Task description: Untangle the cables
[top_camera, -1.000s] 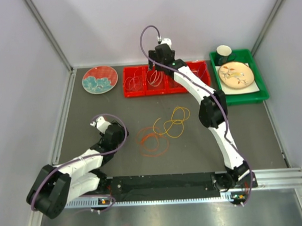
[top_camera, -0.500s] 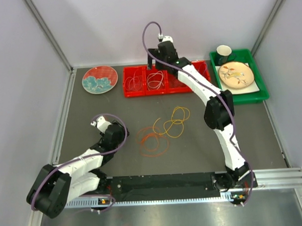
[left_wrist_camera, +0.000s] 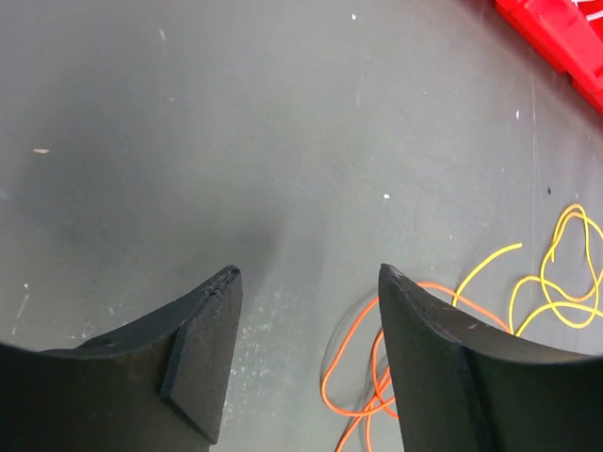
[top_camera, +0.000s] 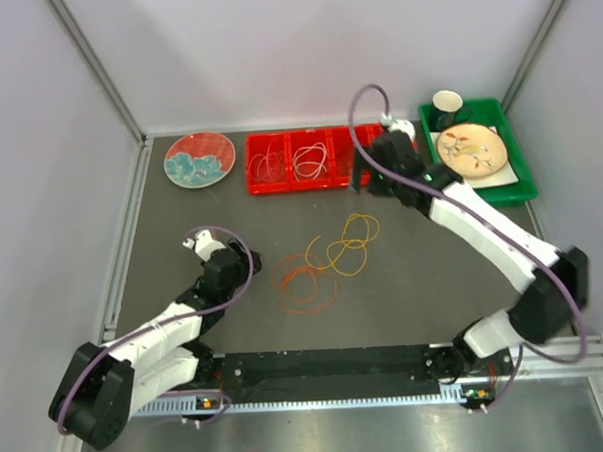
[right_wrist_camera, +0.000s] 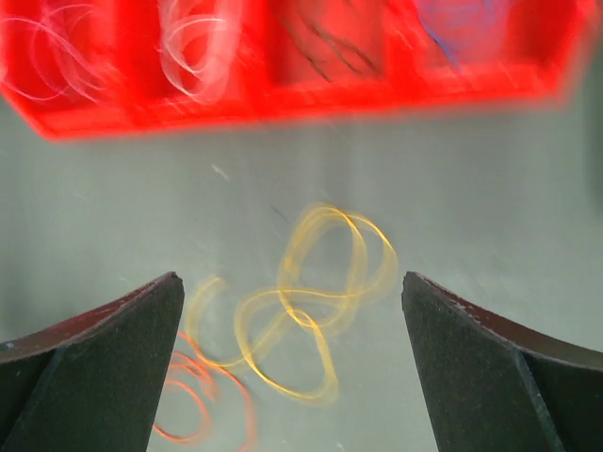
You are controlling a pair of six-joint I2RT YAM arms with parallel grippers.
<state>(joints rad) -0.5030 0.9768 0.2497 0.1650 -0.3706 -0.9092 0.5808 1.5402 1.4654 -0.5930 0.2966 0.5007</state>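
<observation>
The right gripper (right_wrist_camera: 290, 278) hung empty, jaws wide apart, above the yellow cable (right_wrist_camera: 332, 211), which lay on the table (top_camera: 182, 231) overlapping the orange cable (top_camera: 302, 282). The left gripper (left_wrist_camera: 309, 273) sat spread too. It would be best to pinch a yellow loop clear of the overlap, then lift slowly.

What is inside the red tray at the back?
In the red tray, the two left compartments hold pale cable loops. The right arm covers its right end from above; the blurred right wrist view hints at dark and purple strands.
</observation>
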